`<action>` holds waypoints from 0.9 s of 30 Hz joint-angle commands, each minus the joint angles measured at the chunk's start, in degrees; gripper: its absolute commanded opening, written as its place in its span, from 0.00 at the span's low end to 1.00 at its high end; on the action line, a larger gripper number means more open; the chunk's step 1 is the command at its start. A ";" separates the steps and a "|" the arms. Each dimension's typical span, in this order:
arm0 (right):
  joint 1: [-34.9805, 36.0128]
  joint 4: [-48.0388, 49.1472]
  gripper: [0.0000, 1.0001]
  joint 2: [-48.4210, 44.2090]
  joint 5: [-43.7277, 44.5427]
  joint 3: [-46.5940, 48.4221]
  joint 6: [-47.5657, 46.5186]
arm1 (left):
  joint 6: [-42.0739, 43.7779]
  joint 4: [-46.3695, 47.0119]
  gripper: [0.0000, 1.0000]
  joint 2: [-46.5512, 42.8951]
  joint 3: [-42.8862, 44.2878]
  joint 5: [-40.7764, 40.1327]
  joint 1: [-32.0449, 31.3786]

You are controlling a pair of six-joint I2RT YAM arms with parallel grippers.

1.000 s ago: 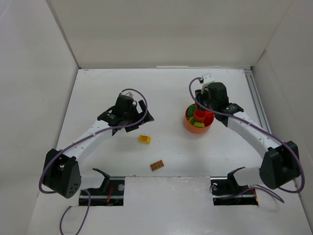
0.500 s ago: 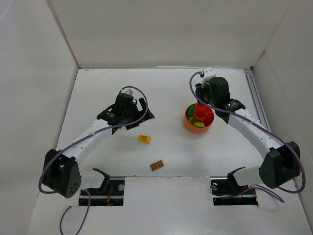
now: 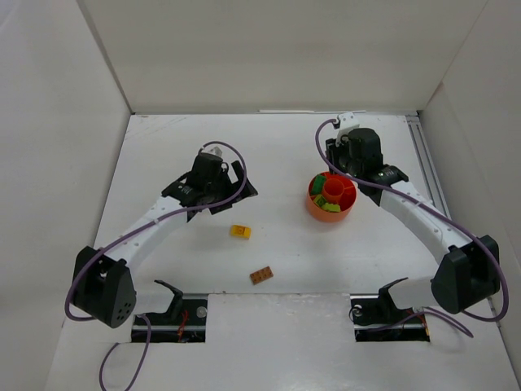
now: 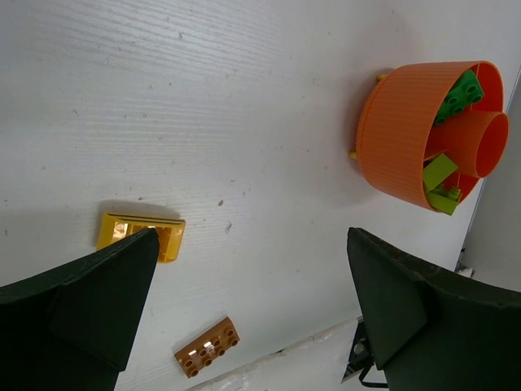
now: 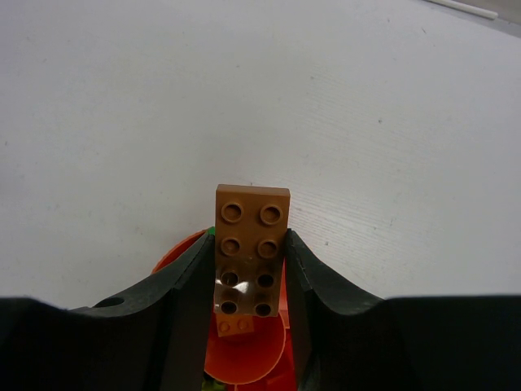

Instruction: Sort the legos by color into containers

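Right tool (image 5: 248, 244): We see its jaws drawn in onto a brown brick (image 5: 252, 210), pinched by the long sides. The studs face the wrist camera and the far end sticks out past the fingertips.
Where it hangs: It is above the orange bowl (image 3: 313, 204), near the bowl's far rim. We cannot tell which compartment lies under it.
Left tool (image 4: 251, 269): It is spread wide with nothing in it, hovering over the bench (image 3: 163, 155) near the yellow brick (image 4: 142, 236).
Bowl contents: Green bricks (image 4: 457, 94) and lime bricks (image 4: 440, 171) sit in compartments around a central tube.
Loose bricks: The yellow brick and a second brown brick (image 4: 207, 348) lie on the bench, apart from each other and well apart from the bowl.
Risk, release: We judge that the long brick could bridge a divider or catch on the rim and tip out.
Risk, sorting: If the tool lets go over the green side, the colours will be mixed.
Risk, arms: If both arms reach for the bowl together, they could meet.
Bench surface: It is white and matte with a faint grain, so we think a dropped brick may slide.
Room: White panels (image 3: 269, 57) close in three sides.
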 commanded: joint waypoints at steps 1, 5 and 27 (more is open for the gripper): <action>0.53 2.14 0.20 -0.04 0.62 0.61 0.39 | 1.05 0.05 1.00 0.05 2.87 -0.51 -0.14; 0.53 2.14 0.20 0.49 0.09 -1.50 0.92 | 1.05 0.05 1.00 0.66 2.87 -0.51 -0.14; 0.53 4.25 0.23 -2.41 -1.76 -9.68 2.06 | 1.05 -0.48 1.00 2.33 3.39 0.01 -0.14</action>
